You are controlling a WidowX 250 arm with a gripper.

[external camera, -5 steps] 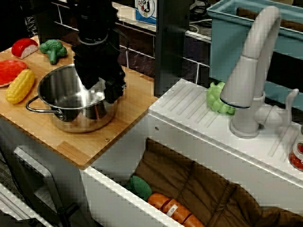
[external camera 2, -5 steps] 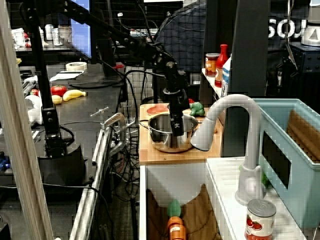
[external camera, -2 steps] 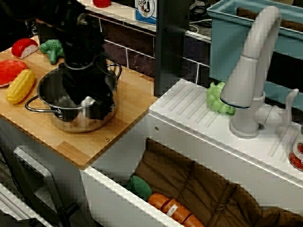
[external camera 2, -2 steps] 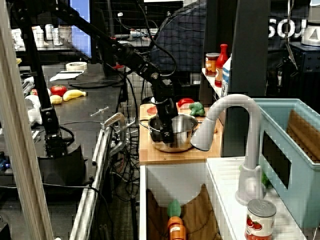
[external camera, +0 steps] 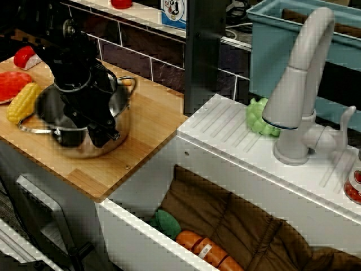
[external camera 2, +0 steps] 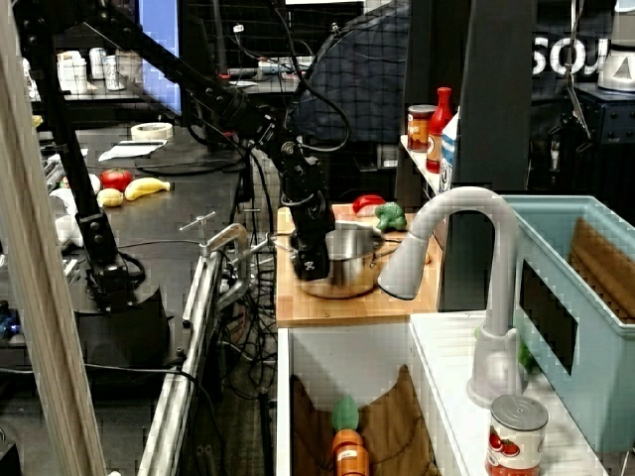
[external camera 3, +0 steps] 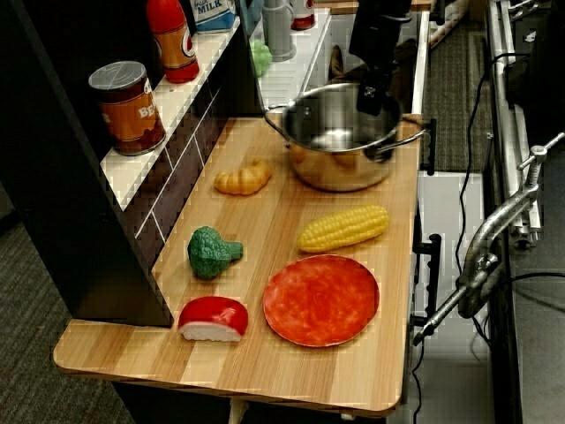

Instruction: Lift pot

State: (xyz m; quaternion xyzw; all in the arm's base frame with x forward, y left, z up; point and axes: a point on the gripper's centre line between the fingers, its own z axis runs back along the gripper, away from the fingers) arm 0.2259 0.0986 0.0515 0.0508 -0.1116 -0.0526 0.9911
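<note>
Since 1 s ago the pot [external camera 3: 342,132] has been shifted toward the corn cob [external camera 3: 343,228] w/ the gripper [external camera: 97,125] clamped on its near rim, its base still resting on the wooden counter [external camera 3: 256,291].

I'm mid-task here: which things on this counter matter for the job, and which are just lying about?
In play:
pot
gripper, at the pot's rim

Lying about:
corn cob
red plate
broccoli
croissant
red-and-white piece
</note>
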